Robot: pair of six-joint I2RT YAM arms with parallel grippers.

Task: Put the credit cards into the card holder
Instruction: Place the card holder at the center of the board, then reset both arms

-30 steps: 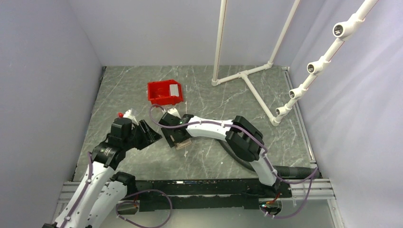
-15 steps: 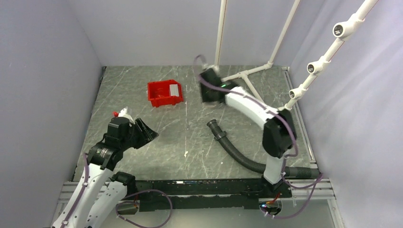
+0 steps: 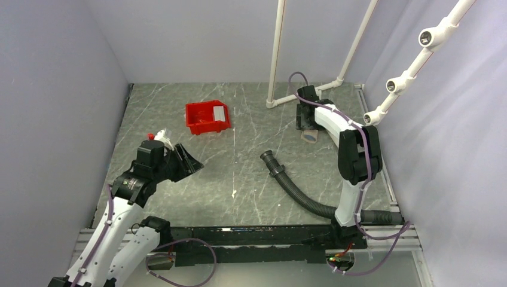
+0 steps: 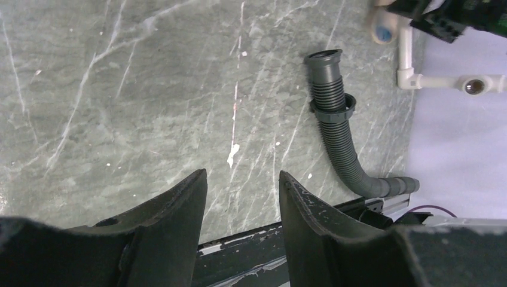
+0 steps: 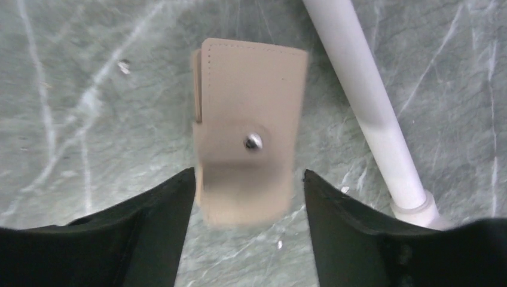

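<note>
The tan card holder [image 5: 248, 119], with a metal snap, is just being let go over the grey table between my right gripper's fingertips, its near end blurred. My right gripper [image 5: 249, 173] is open, with a gap on the holder's right side. From above, the right gripper [image 3: 307, 124] is at the far right by the pipe frame, with the holder [image 3: 310, 137] just below it. A whitish-grey card [image 3: 220, 112] lies in the red bin [image 3: 203, 118]. The other cards are not in view. My left gripper [image 3: 192, 161] is open and empty over bare table [image 4: 242, 174].
A white pipe frame [image 3: 317, 110] stands on the table right beside the holder, and one pipe [image 5: 365, 107] runs close along its right side. A black corrugated hose [image 3: 293, 182] curves across the right middle and also shows in the left wrist view [image 4: 335, 119].
My right arm has swung from the table's middle to the far right by the pipe frame, bringing the card holder along. The left arm has barely shifted.
</note>
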